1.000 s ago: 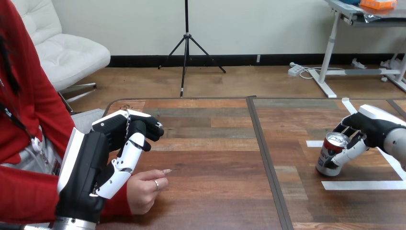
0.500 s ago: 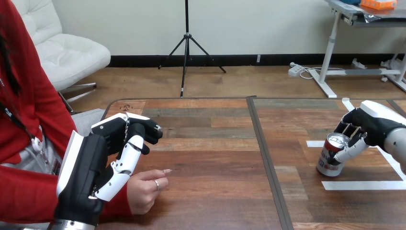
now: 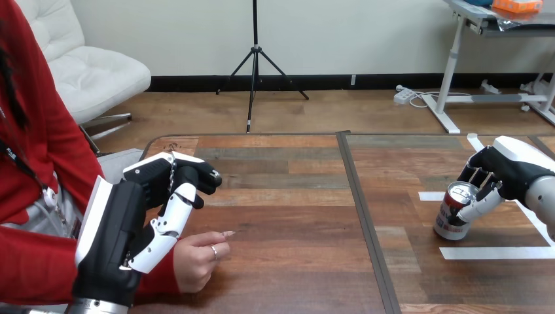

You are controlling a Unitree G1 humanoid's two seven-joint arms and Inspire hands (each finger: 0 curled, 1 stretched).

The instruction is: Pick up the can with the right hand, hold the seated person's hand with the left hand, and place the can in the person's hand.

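Slightly tilted can [image 3: 451, 218], top rightward; right hand [image 3: 508, 170] gripping it.

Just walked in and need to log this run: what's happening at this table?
The robot's right hand has its fingers curled round the can, which leans at the right of the table among white tape marks. Its left hand, fingers curled on nothing, hovers over the person's hand, a loose fist resting on the table. No handover yet.
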